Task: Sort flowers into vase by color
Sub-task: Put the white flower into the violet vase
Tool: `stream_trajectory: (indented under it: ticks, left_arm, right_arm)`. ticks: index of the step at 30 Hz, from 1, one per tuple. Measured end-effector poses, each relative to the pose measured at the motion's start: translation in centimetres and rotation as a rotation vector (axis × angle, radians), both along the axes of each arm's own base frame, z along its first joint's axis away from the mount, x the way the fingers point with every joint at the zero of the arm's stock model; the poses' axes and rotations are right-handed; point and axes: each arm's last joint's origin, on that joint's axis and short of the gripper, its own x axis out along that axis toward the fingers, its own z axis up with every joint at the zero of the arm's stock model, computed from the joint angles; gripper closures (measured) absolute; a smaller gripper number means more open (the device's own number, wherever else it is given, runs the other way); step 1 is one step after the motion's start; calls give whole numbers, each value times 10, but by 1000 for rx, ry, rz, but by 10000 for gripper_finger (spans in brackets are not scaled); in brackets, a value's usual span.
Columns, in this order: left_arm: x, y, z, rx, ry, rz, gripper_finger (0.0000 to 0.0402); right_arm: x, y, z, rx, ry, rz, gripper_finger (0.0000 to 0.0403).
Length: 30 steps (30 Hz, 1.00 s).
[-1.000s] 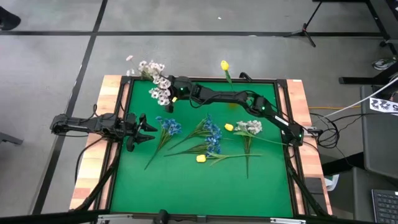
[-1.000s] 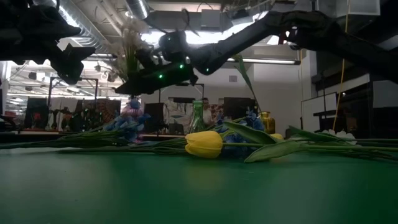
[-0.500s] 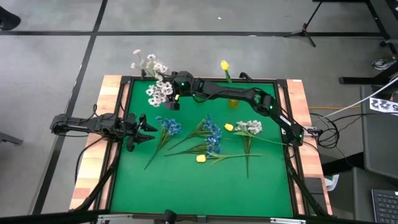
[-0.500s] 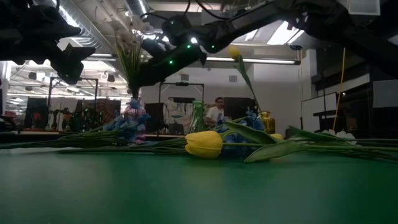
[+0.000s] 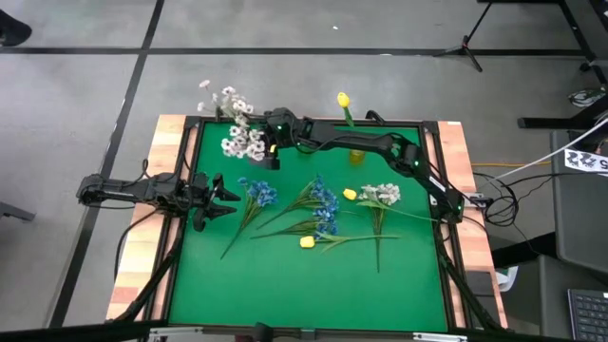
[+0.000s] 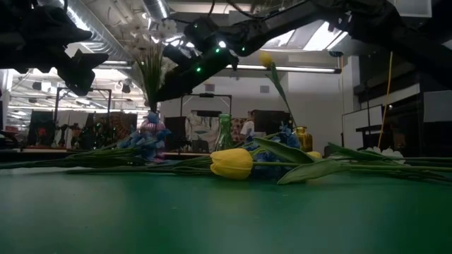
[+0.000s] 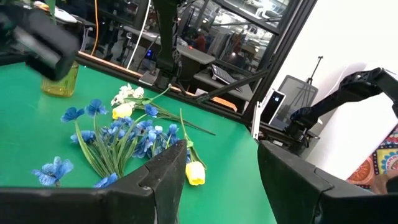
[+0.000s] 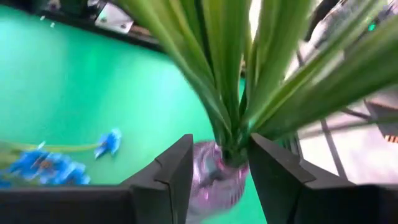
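A spray of white flowers (image 5: 237,133) stands upright at the table's far left on fanned green stems (image 6: 152,74). My right gripper (image 8: 217,146) is part open around it just above a pink vase (image 6: 150,130), and the stems' lower end reaches the vase's mouth (image 8: 214,168). More flowers lie flat mid-table: blue ones (image 5: 323,204), yellow tulips (image 5: 307,242) and a white sprig (image 5: 380,195). One yellow tulip (image 5: 343,100) stands in a yellow vase (image 5: 356,155). My left gripper (image 5: 228,195) waits open at the table's left edge. My right gripper has the bundled stems near their lower end (image 8: 231,146) between its two parted fingers (image 8: 180,168). The fingers reach in from the table's right, slanting down, and lie across the stems. The spray stands upright, blossoms above, with its foot at the pink vase's mouth.
A green glass vase (image 6: 224,132) stands at the back between the pink and yellow vases. My right arm (image 5: 380,147) stretches across the far edge, over the yellow vase. Bare green mat (image 5: 285,285) lies toward the near edge.
My right gripper has risen and tipped its wrist. The white spray has swung from leaning to upright. Its blossoms have risen, while its stem end has stayed over the pink vase.
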Motion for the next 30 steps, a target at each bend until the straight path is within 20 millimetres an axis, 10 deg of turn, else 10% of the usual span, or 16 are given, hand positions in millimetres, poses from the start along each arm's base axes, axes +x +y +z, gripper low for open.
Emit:
stream_trajectory:
  ticks: [13, 30]
  left_arm:
    - [0, 0, 0, 0, 0, -1, 208]
    - [0, 0, 0, 0, 0, 0, 208]
  right_arm:
    - [-32, 9, 30, -27, 210, 8, 251]
    - [-187, 72, 138, -12, 846, -195, 251]
